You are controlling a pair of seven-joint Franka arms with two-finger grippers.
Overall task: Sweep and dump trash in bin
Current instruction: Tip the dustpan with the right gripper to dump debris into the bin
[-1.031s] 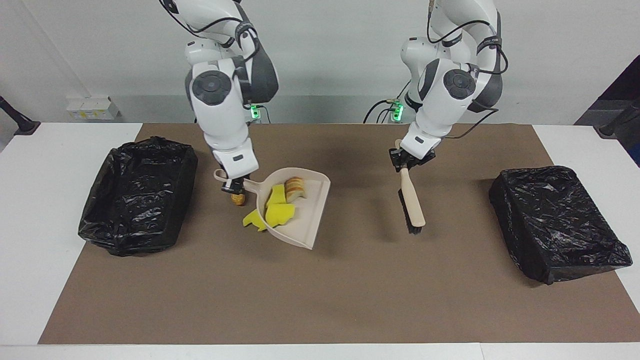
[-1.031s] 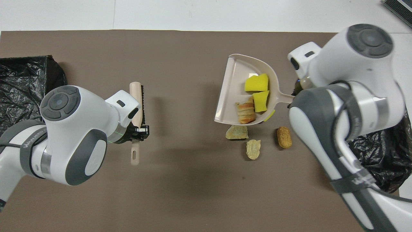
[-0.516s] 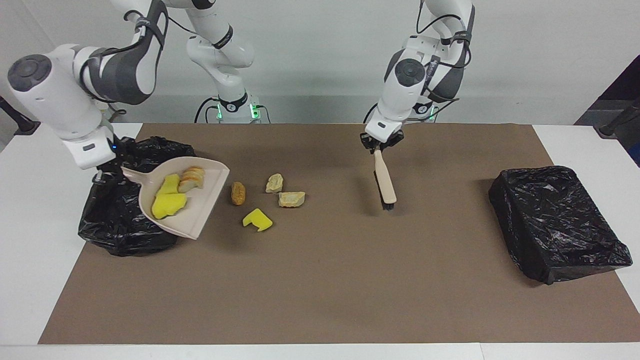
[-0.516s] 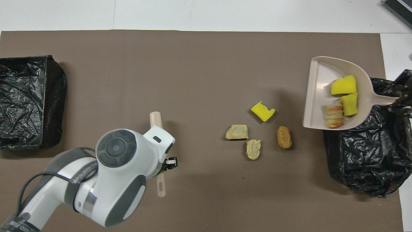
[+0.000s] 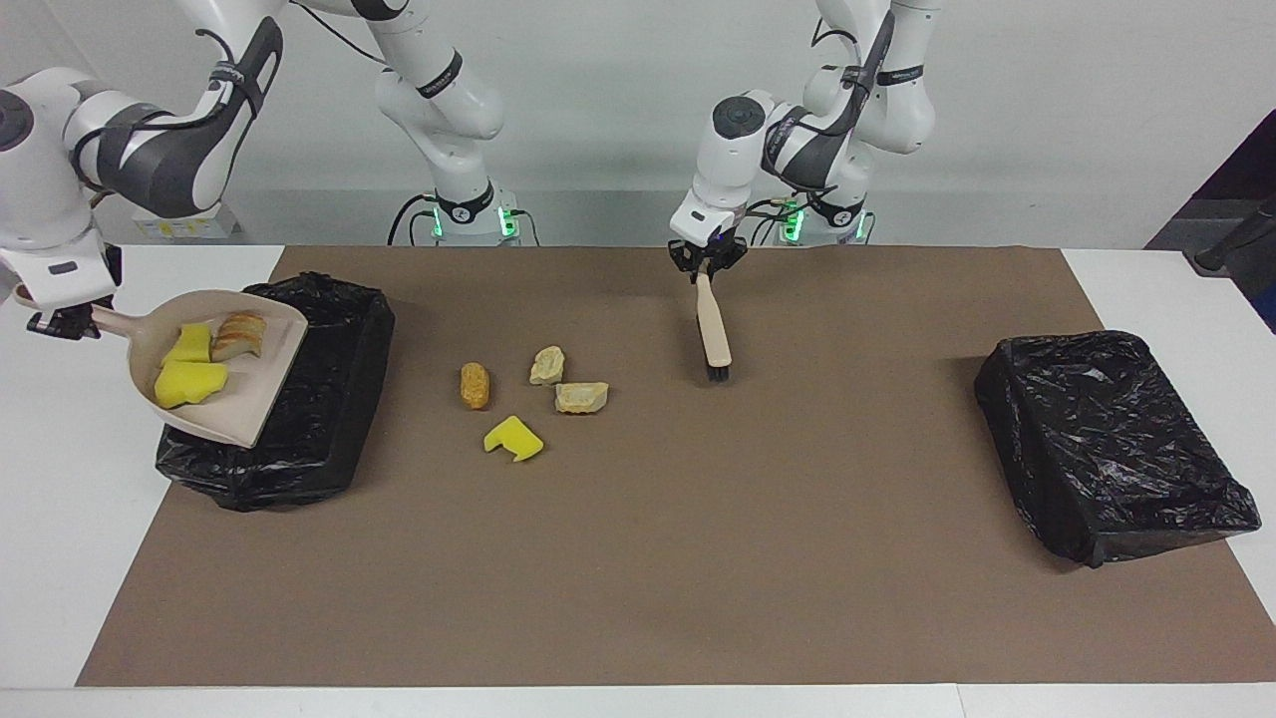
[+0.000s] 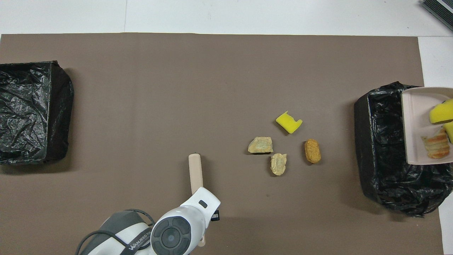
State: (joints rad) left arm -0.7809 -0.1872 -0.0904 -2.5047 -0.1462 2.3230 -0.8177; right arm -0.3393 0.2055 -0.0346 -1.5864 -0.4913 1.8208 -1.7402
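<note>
My right gripper (image 5: 60,321) is shut on the handle of the beige dustpan (image 5: 239,409), holding it raised over the black-lined bin (image 5: 339,299) at the right arm's end. The pan holds two yellow sponge chunks (image 5: 189,382) and a bread-like piece (image 5: 237,336); they also show in the overhead view (image 6: 440,112). On the brown mat lie an orange-brown piece (image 5: 475,385), two beige lumps (image 5: 546,365) (image 5: 581,397) and a yellow sponge chunk (image 5: 513,439). My left gripper (image 5: 706,261) is shut on the beige brush (image 5: 713,334), bristles down, near the robots, beside the loose trash.
A second black-lined bin (image 5: 1107,439) stands at the left arm's end of the mat. The white table top (image 5: 60,558) borders the brown mat (image 5: 698,558). In the overhead view the left arm covers the brush's handle end (image 6: 195,171).
My right arm lifted the loaded dustpan off the mat and carried it over the bin at its end. My left arm drew the brush back toward the robots.
</note>
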